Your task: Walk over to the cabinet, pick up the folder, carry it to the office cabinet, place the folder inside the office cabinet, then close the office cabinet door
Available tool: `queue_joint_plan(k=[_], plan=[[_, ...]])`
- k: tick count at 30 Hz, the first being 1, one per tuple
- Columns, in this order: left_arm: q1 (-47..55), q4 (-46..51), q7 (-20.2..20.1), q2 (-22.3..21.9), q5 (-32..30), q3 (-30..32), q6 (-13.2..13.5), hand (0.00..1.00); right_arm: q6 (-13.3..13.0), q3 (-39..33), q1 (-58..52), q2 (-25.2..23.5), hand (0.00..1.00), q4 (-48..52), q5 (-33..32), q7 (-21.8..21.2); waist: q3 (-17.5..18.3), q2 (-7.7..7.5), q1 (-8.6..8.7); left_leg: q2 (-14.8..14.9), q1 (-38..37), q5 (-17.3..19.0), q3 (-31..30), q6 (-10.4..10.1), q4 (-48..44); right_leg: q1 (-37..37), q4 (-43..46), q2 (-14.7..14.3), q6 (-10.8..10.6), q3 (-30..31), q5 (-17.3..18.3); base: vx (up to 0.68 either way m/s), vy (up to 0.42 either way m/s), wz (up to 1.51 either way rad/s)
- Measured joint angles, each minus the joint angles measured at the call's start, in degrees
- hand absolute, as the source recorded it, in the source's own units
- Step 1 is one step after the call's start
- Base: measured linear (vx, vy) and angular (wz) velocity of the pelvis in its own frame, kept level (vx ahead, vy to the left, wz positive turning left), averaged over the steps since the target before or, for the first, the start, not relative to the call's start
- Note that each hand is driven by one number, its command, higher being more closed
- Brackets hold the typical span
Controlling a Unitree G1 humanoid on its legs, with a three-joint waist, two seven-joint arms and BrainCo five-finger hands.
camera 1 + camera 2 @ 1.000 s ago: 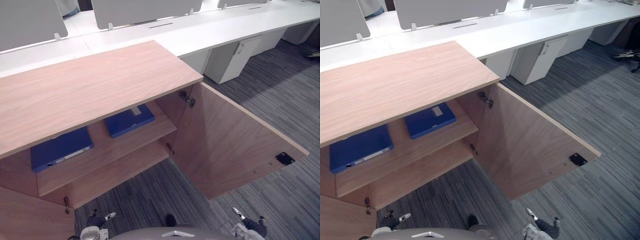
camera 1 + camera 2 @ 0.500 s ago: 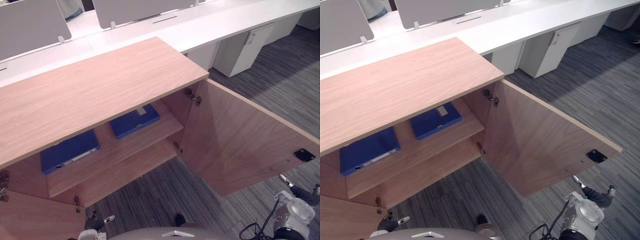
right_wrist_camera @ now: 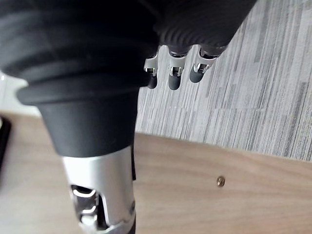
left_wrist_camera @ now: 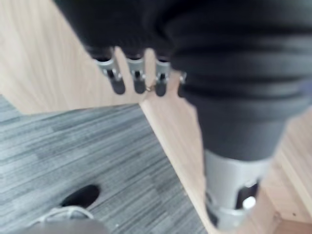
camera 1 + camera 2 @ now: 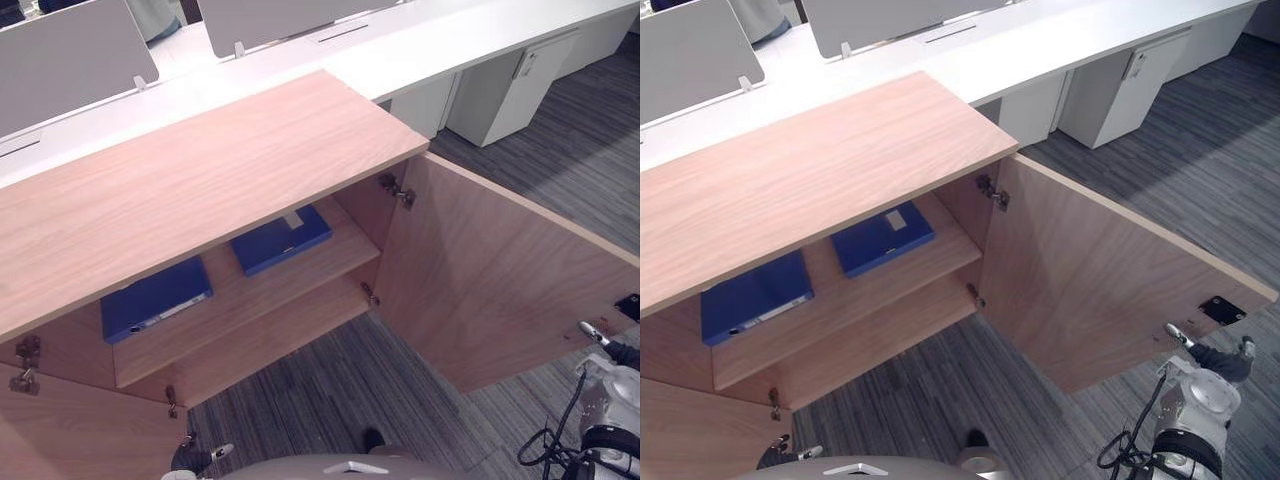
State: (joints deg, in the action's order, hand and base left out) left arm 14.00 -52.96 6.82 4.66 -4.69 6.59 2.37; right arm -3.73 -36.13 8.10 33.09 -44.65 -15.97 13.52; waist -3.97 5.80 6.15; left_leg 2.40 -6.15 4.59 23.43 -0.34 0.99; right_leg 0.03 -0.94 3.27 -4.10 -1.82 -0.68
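**Folders are in: close the right door**

Both doors of the office cabinet (image 5: pixel 810 170) stand open. Two blue folders lie flat on its upper shelf (image 5: pixel 855 305), the left folder (image 5: pixel 752 298) and the right folder (image 5: pixel 883 238), both back from the shelf's front edge. I cannot tell which one is yours. Your right hand (image 5: pixel 1212 362) hangs just beside the free edge of the right door (image 5: pixel 1100 290), near its black catch plate (image 5: pixel 1221 309), with the fingers loose and holding nothing. Your left hand (image 4: pixel 138 78) hangs low by the left door (image 5: pixel 80 430), its fingers relaxed and empty too.

To close the door well, I would bring the right hand round to the door's outer face. Lay straight fingers flat near the free edge, far from the hinges, and push in one steady arc. Ease off near the frame so the door does not bounce back, and stand clear of its sweep.
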Motion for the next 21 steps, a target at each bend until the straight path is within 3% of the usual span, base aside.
queue_joint_plan(k=[9,17,21], plan=[[0.17,0.12,-0.14,0.10,-0.28,-0.74,0.19,0.00,0.04,6.97,1.67,3.58,0.00,-2.97,0.73,-2.19,-0.91,0.60,0.51,-0.02,-0.03,-0.10,-0.98,-0.03,0.01,1.25,-1.58,0.04,0.05,-0.97,-0.63,-0.03,-0.022,0.05],[0.19,0.64,-0.16,0.96,-1.17,-1.90,0.27,0.00,0.04,10.67,1.55,3.51,0.00,-2.80,2.86,-2.25,-1.59,-0.25,1.03,-0.01,0.08,-0.67,-1.17,-0.10,0.14,2.02,-3.65,-0.02,0.23,-1.26,-2.02,-0.07,-0.040,0.00],[0.29,0.64,-0.14,1.00,-1.24,-2.07,0.25,0.00,-0.03,10.55,-2.05,1.20,0.00,4.05,2.91,-2.08,-1.78,-0.54,1.63,0.07,0.06,-0.76,-1.23,-0.21,0.22,2.01,-3.96,-0.21,0.24,-1.32,-2.03,-0.05,-0.039,0.00]])
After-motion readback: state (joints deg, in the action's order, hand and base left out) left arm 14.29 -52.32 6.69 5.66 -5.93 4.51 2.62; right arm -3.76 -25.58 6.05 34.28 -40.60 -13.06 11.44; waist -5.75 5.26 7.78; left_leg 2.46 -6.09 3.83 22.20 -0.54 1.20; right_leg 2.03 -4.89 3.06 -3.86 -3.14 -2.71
